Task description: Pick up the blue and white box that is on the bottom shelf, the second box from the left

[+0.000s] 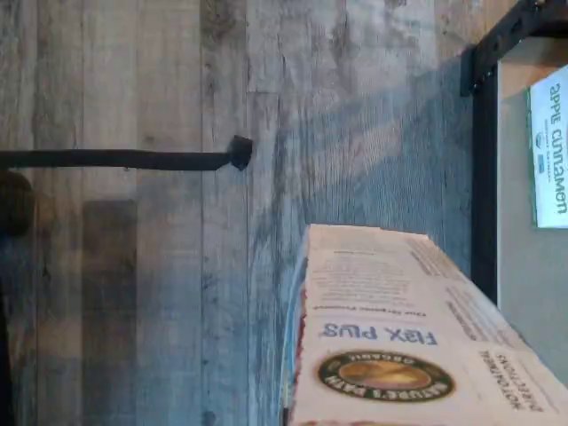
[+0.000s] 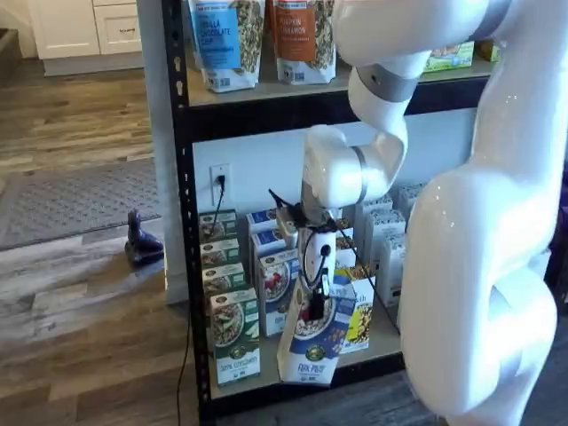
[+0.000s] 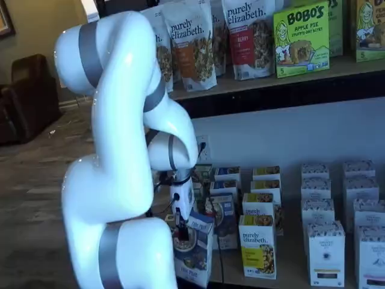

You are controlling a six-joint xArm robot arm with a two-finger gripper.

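Note:
The blue and white box (image 2: 315, 344) hangs tilted in front of the rack, out past the front of the bottom shelf (image 2: 383, 341). My gripper (image 2: 316, 300) is shut on its upper end, with the black fingers (image 2: 318, 306) running down the box face. In both shelf views the box (image 3: 193, 253) sits under the gripper (image 3: 180, 221), in front of the bottom shelf (image 3: 289, 265). In the wrist view the box's pale top panel (image 1: 399, 355) with blue lettering fills the near part, and wooden floor lies beyond it.
Green-and-white boxes (image 2: 232, 333) line the shelf's left side and a yellow-and-white box (image 3: 257, 244) stands to the right. White boxes (image 3: 326, 253) fill the right part. Pouches (image 2: 222, 40) sit on the upper board. The black rack post (image 2: 182, 222) is on the left.

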